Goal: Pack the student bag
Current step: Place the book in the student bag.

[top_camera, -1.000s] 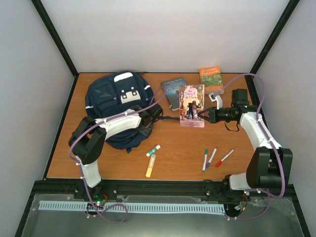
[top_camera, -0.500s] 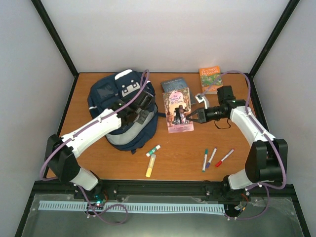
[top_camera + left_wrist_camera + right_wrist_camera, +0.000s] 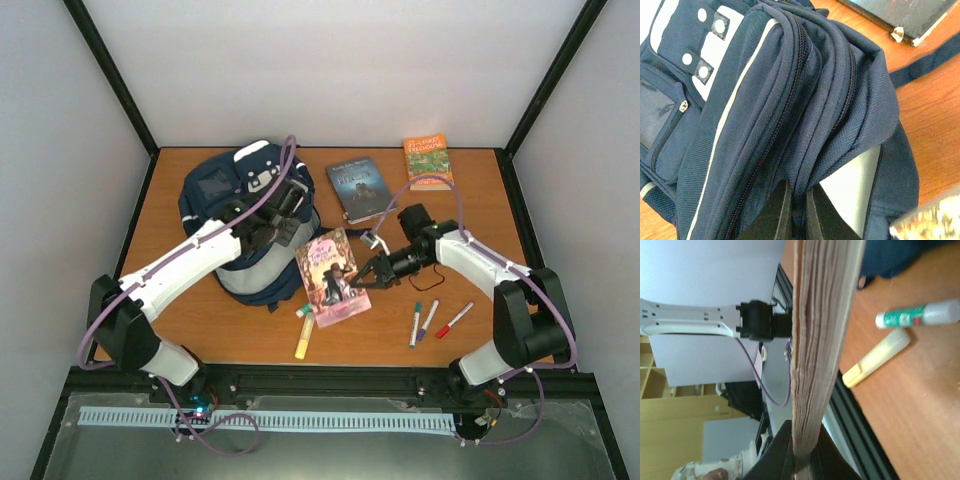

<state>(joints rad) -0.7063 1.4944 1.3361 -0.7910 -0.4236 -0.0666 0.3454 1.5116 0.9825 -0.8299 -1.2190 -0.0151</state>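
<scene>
The student bag (image 3: 228, 215), navy with white patches, lies at the back left of the table. My left gripper (image 3: 284, 218) is shut on a fold of its fabric beside a zip, holding that edge up. In the left wrist view the fold (image 3: 805, 165) runs down between the fingers (image 3: 777, 220). My right gripper (image 3: 364, 280) is shut on a pink paperback (image 3: 331, 276), held above the table just right of the bag. The right wrist view shows the book's page edge (image 3: 822, 340) clamped between the jaws of my right gripper (image 3: 802, 460).
A dark book (image 3: 358, 187) and an orange-green book (image 3: 427, 157) lie at the back. A glue stick (image 3: 305, 310) and a yellow highlighter (image 3: 303, 341) lie under the pink book's near corner. Three markers (image 3: 428, 320) lie at the front right.
The right arm has carried the pink book from the back centre forward and left, towards the bag. The left arm reached out and lifted the bag's edge, and is still moving.
</scene>
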